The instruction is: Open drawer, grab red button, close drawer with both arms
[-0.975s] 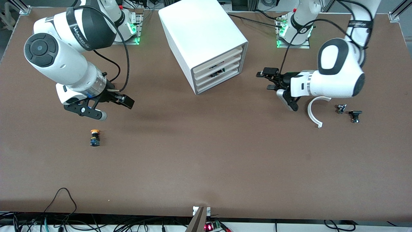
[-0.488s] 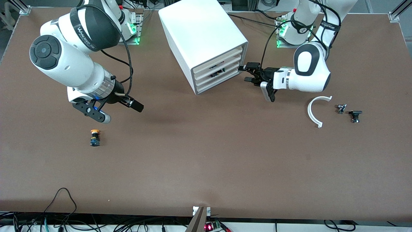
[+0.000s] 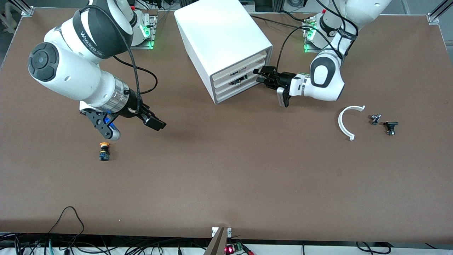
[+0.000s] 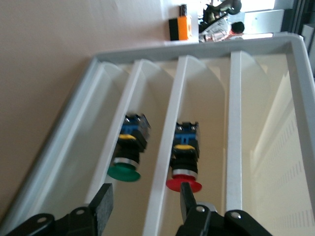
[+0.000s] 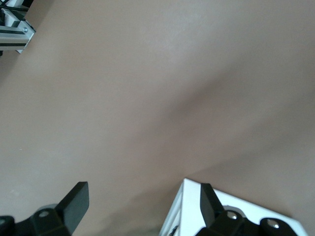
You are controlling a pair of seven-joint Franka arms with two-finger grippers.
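The white cabinet (image 3: pixel 219 32) stands at the table's middle with its drawers pushed in. My left gripper (image 3: pixel 261 75) is at the cabinet's front, open, its fingers either side of one drawer's cream front strip (image 4: pixel 162 162) (image 3: pixel 244 71) and apart from it. Through the gaps the left wrist view shows the red-capped button (image 4: pixel 183 183) lying in a drawer beside a green-capped one (image 4: pixel 123 172). My right gripper (image 3: pixel 132 128) hangs open over bare table toward the right arm's end, with nothing between its fingers (image 5: pixel 76 196).
An orange-yellow capped button (image 3: pixel 104 150) stands on the table just under the right gripper. A white curved piece (image 3: pixel 345 122) and two small black parts (image 3: pixel 375 119) (image 3: pixel 390 127) lie toward the left arm's end. An orange block (image 4: pixel 183 28) shows past the cabinet.
My left arm has swung in from the white curved piece to the cabinet's front, and its fingers have narrowed. The right gripper has drifted a little toward the table's middle.
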